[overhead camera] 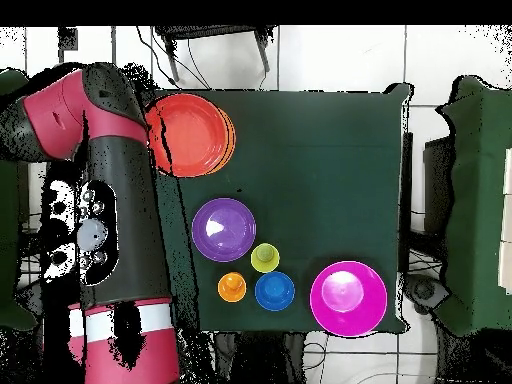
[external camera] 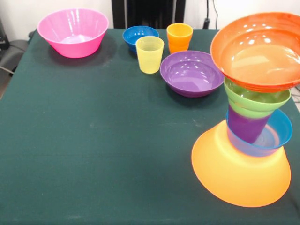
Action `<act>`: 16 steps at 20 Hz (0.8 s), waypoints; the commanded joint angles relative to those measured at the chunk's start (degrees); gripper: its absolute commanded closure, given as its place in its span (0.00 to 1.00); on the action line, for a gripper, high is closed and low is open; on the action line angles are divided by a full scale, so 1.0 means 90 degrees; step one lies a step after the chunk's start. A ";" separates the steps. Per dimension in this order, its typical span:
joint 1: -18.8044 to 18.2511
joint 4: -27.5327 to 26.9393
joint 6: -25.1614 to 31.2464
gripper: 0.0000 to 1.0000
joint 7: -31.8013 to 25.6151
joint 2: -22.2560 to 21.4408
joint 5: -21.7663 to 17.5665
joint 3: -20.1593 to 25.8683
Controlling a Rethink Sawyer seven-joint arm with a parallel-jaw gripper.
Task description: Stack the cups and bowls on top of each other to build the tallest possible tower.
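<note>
The tower stands at the front right of the table. Its base is the big yellow-orange bowl [external camera: 239,171], upside down. On it sit the light blue bowl [external camera: 276,133], the purple cup [external camera: 246,126] and the green bowl [external camera: 255,99]; my gripper holds the orange-red bowl [external camera: 260,51] above them. From overhead only the orange-red bowl [overhead camera: 188,133] and an edge of the yellow-orange bowl show. Loose on the table are the pink bowl [external camera: 72,32], dark blue bowl [external camera: 139,36], orange cup [external camera: 179,37], yellow cup [external camera: 149,54] and purple bowl [external camera: 191,72]. My gripper shows in neither view.
The red and black arm [overhead camera: 110,200] stands folded beside the table's edge in the overhead view, close to the tower. The dark green tablecloth [external camera: 93,140] covers the table. The pedestal [external camera: 147,11] is at the far side.
</note>
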 commanded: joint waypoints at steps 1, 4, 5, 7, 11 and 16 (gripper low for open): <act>-0.0187 0.0522 0.0616 1.00 -0.2370 0.0075 -0.0327 0.0808; -0.0203 0.0586 0.0442 1.00 -0.2337 0.0056 -0.0446 0.0786; -0.0209 0.0605 0.0379 1.00 -0.2321 0.0061 -0.0474 0.0792; -0.0221 0.0673 0.0292 1.00 -0.2290 0.0048 -0.0500 0.0812; -0.0239 0.0669 0.0287 1.00 -0.2306 0.0049 -0.0530 0.0827; -0.0254 0.0586 0.0331 1.00 -0.2359 0.0048 -0.0585 0.0819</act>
